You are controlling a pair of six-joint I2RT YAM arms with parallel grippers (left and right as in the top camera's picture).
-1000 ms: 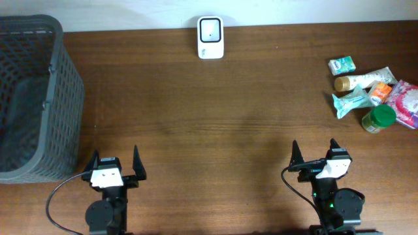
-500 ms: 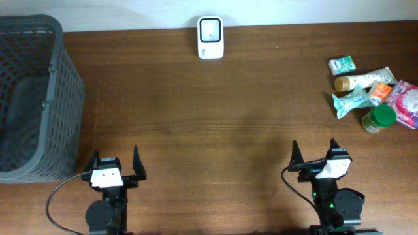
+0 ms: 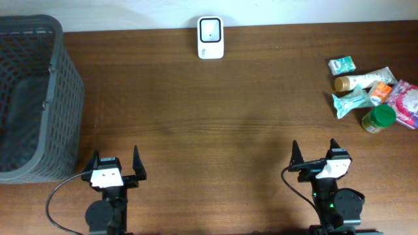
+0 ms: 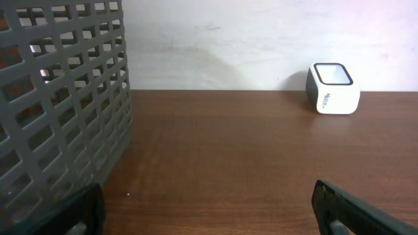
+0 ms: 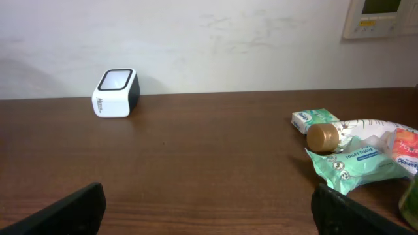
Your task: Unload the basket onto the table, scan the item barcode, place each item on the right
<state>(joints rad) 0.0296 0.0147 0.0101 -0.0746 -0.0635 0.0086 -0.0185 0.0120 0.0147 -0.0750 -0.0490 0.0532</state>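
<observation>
A white barcode scanner (image 3: pixel 210 37) stands at the table's far edge, also seen as the scanner (image 4: pixel 332 89) and the scanner (image 5: pixel 115 93) from the wrists. A pile of small items (image 3: pixel 372 93) lies at the far right: a teal tissue pack (image 5: pixel 356 167), a gold-capped tube (image 5: pixel 323 136), a green-lidded jar (image 3: pixel 379 118), a pink packet (image 3: pixel 406 101). My left gripper (image 3: pixel 114 164) and right gripper (image 3: pixel 315 155) sit open and empty at the near edge, the right one close to the items.
A large grey mesh basket (image 3: pixel 29 98) fills the left side, close to my left gripper; its wall (image 4: pixel 59 98) takes up the left of that wrist view. A wall runs behind the table's far edge.
</observation>
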